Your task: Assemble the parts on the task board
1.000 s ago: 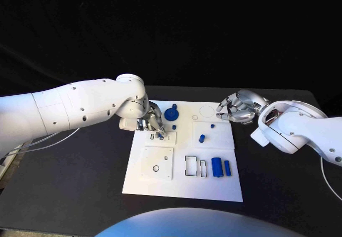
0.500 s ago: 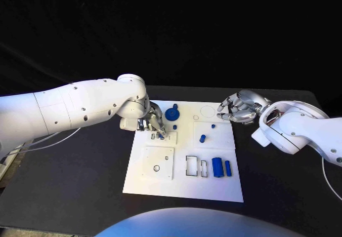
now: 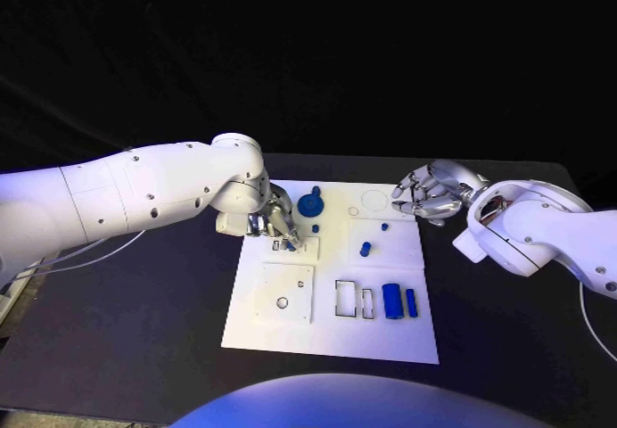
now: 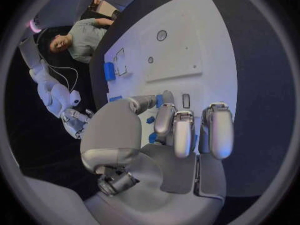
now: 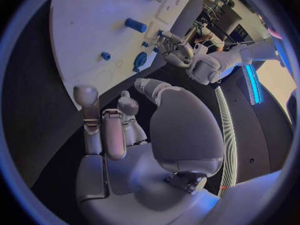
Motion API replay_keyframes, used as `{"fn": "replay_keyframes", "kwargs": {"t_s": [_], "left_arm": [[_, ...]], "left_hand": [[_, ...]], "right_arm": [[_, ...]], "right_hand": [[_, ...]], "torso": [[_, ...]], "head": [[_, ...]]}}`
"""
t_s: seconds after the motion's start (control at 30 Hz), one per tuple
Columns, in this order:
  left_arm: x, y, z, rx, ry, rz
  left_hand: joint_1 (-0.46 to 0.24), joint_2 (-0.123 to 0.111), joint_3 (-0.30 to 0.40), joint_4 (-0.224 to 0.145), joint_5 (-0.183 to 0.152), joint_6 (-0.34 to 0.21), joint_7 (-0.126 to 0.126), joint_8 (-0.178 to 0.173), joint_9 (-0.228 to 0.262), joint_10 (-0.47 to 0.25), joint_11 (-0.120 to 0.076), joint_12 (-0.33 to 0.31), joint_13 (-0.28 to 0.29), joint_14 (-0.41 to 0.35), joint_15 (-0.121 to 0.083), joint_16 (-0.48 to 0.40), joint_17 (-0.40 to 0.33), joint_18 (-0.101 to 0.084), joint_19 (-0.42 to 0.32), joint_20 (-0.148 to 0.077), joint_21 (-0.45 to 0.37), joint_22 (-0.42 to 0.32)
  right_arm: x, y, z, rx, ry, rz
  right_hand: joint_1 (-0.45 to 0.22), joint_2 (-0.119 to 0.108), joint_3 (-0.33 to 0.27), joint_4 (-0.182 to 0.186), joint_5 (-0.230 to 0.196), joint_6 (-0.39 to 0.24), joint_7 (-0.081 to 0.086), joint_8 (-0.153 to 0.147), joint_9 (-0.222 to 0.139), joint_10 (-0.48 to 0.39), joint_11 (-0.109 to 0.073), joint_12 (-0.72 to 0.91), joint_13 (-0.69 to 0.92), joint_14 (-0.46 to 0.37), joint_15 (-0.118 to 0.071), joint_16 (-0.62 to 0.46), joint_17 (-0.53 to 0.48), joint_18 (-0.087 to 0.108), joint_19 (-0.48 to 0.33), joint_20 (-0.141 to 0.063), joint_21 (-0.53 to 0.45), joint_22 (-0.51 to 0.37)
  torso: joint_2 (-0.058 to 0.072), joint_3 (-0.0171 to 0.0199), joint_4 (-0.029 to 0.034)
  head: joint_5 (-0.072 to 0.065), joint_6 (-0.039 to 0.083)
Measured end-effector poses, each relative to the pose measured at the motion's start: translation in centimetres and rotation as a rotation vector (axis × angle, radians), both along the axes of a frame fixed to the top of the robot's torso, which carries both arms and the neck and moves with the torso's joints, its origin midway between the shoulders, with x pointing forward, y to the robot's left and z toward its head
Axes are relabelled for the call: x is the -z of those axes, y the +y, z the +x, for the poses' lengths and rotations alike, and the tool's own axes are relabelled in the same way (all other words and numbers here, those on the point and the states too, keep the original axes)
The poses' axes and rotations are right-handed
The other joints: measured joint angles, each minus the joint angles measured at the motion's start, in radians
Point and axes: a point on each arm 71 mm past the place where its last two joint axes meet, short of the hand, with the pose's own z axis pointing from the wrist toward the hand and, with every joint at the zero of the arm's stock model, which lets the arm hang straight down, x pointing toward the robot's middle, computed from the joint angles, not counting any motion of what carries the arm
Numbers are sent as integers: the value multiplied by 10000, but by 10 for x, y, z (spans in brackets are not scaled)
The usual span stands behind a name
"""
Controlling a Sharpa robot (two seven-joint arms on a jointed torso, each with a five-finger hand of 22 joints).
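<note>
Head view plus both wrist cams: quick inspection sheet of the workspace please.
Surface: black table, bare around the board.
Job's things: white task board lies flat mid-table; round blue knob part near its far edge; two upright blue block parts beside the rectangular slots.
Clutter: nothing seen.
Hands: left hand fingertips down at a small blue piece on the board, grip unclear; right hand curled, holds nothing, at the board's far right corner.
Cables: pale cable under left arm.
Surroundings: dark backdrop.

Task board (image 3: 332, 339): white plate, being shown flat at table centre; blue parts (image 3: 392, 301) being kept toward its 4 o'clock corner.
</note>
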Motion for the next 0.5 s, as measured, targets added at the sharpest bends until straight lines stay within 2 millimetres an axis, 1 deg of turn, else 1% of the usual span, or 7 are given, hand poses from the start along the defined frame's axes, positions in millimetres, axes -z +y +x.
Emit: {"fn": "replay_keyframes", "kwargs": {"t_s": [0.03, 0.07, 0.2, 0.3, 0.4, 0.47, 0.5], "left_arm": [[0, 0, 0, 4, 3, 1], [0, 0, 0, 8, 5, 2], [0, 0, 0, 23, 18, 9], [0, 0, 0, 24, 22, 11], [0, 0, 0, 20, 25, 12], [0, 0, 0, 17, 27, 13], [1, 0, 0, 15, 27, 13]], "left_hand": [[0, 0, 0, 0, 0, 0, 0, 0, 0, 0, 0, 0, 0, 0, 0, 0, 0, 1, 0, 0, 0, 0], [0, 0, 0, 0, 0, 0, 0, 0, 0, 0, 0, 0, 0, 0, 0, 0, 0, 0, 0, 0, 0, 0], [1, 1, 0, 0, 0, 1, 1, 0, 0, 0, 0, 0, 0, 0, 0, 0, 0, 0, 0, 0, 0, 0], [2, 1, 0, 0, -1, 2, 1, 0, 0, 0, 0, 0, 0, 0, 0, 0, 0, 0, 0, 0, 0, 0], [2, 2, 0, 0, -3, 2, 2, 0, 0, 0, 0, 0, 0, 0, 0, 0, 0, 0, 0, 0, 0, 0], [2, 2, 0, 0, -3, 2, 2, -1, 0, -1, 0, 0, 0, 0, 0, 0, 0, 0, 0, 0, 0, 0], [3, 2, 0, 0, -2, 2, 2, -1, 0, 0, 0, 0, 1, 0, 0, 0, 0, 0, 0, 0, 0, 0]], "right_arm": [[0, 0, 0, 20, -41, 56], [-1, 0, 1, 39, -69, 100], [-2, -2, 2, 142, -178, 325], [-2, -3, 3, 223, -238, 495], [-2, -3, 4, 280, -258, 664], [-2, -3, 5, 301, -258, 764], [-3, -3, 5, 308, -257, 811]], "right_hand": [[-12, -12, 88, -29, 0, -81, 7, 43, 35, -510, 19, -700, -823, -244, 19, -475, -557, 154, -469, 18, -892, -668], [-55, -54, 168, -56, 0, -137, 28, 84, 63, -906, 40, -1283, -1474, -542, 38, -1005, -1212, 210, -740, 40, -1419, -1039], [-114, -114, 431, -209, 0, -363, 182, 195, 147, -1430, 155, -3031, -3109, -2241, 232, -4541, -4829, 214, -1331, 181, -2915, -2096], [-180, -179, 524, -301, 0, -457, 276, 271, 147, -1513, 242, -4106, -4064, -2512, 342, -6424, -5715, 214, -1467, 290, -3891, -2873], [-253, -106, 569, -347, 0, -514, 333, 272, 104, -1591, 385, -4834, -4711, -2637, 467, -7522, -5925, 215, -1576, 398, -4521, -3411], [-281, -79, 574, -364, 0, -522, 340, 272, 48, -1638, 433, -5179, -5043, -2654, 484, -8057, -5959, 214, -1612, 435, -4835, -3687], [-299, -60, 576, -419, 0, -525, 343, 272, 21, -1659, 455, -5357, -5226, -2728, 558, -8342, -5977, 214, -1666, 489, -5002, -3828]], "torso": [[0, -1, 0], [0, -1, 0], [-1, 0, -1], [-2, 0, -1], [-3, -1, -3], [-7, 1, -4], [-9, 4, -6]], "head": [[-1, 0], [-1, 0], [0, -8], [7, -10], [15, 4], [22, 15], [24, 18]]}}
